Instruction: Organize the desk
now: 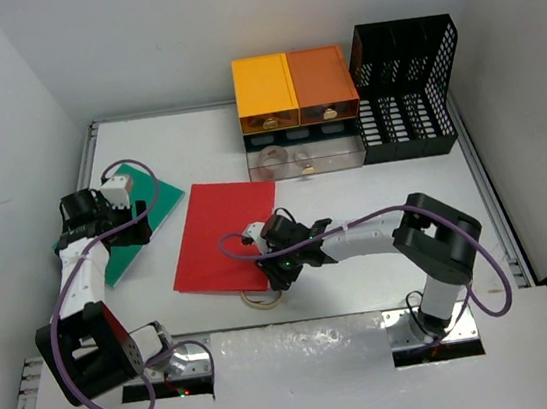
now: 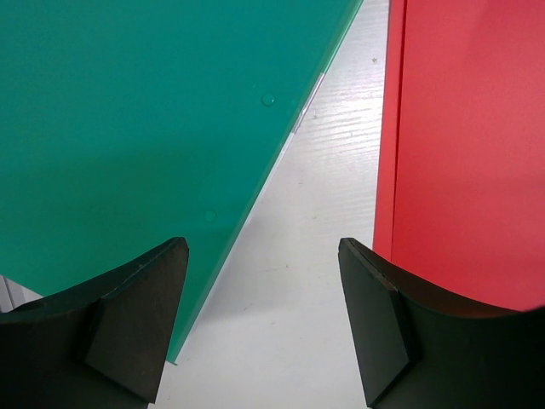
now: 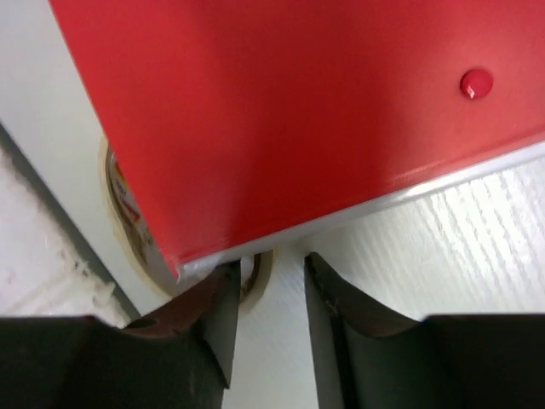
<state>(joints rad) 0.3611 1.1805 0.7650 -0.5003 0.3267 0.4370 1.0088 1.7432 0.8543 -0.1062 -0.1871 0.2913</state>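
Worktop [image 1: 402,183], white and railed, lies under everything and spreads out on all sides of the red folder [image 1: 219,234]. Left of the red folder a green folder [image 1: 158,210] lies flat and askew. The left gripper [image 2: 262,256] hovers over the green folder's edge nearest the red folder, jaws wide apart and empty, probably lined up to take that edge.

At the red folder's near right corner the right gripper [image 3: 271,264] sits low with its jaws narrowed to a slim gap. A beige ring [image 1: 259,303] pokes out from under that corner. The gripper pinches neither folder nor ring.

Beyond the red folder, to the right, stand an orange-and-yellow drawer unit [image 1: 294,89], a clear tray [image 1: 308,157] and a black mesh rack [image 1: 407,81], likely the storage places. No writing is legible; red print on the ring is blurred.
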